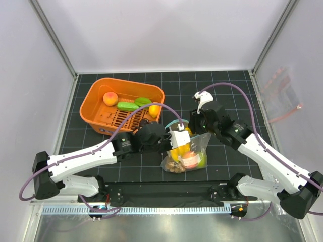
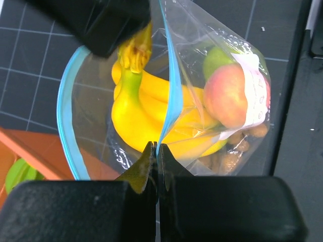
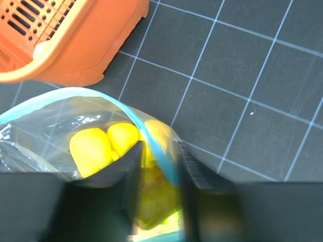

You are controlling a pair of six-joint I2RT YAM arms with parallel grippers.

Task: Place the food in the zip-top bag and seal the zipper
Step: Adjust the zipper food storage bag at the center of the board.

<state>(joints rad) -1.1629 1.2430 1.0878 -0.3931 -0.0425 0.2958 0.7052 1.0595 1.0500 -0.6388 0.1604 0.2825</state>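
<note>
The left gripper [image 2: 157,160] is clamped tight on the zipper [image 2: 169,91]; I can see the teal strip vanish between its pinched tips. A dark blurred block covers the top-left of that wrist view and hides the banana's stem end, and I can't say what it is. My right wrist view is smeared. The right gripper [image 3: 157,149] has its jaws apart, astride the teal rim with yellow showing in the gap. I can't tell whether either of its pads touches the strip.

The zip-top bag [image 1: 201,145] sits by the middle of the near edge of the table [image 1: 237,91], between the two wrists. Its long axis runs far to near, with the mouth lifted toward the far side and the bottom toward the near edge. The mouth gapes in an oval, unsealed. Inside are the banana [image 2: 146,118], a peach [image 2: 227,96] partly behind the white label [image 2: 256,85], a green piece [image 2: 216,59] and brown balls [image 2: 236,148], too bunched to count.

The orange basket [image 1: 90,112] stands toward the far-left corner, just beside my left wrist. It holds a second peach [image 1: 110,98], green pieces [image 1: 128,106] and a yellow fruit [image 1: 154,110]. Bare grid shows from the bag toward the far-right corner. A pink-strip bag [image 1: 280,93] lies against the right wall, past the right edge.
</note>
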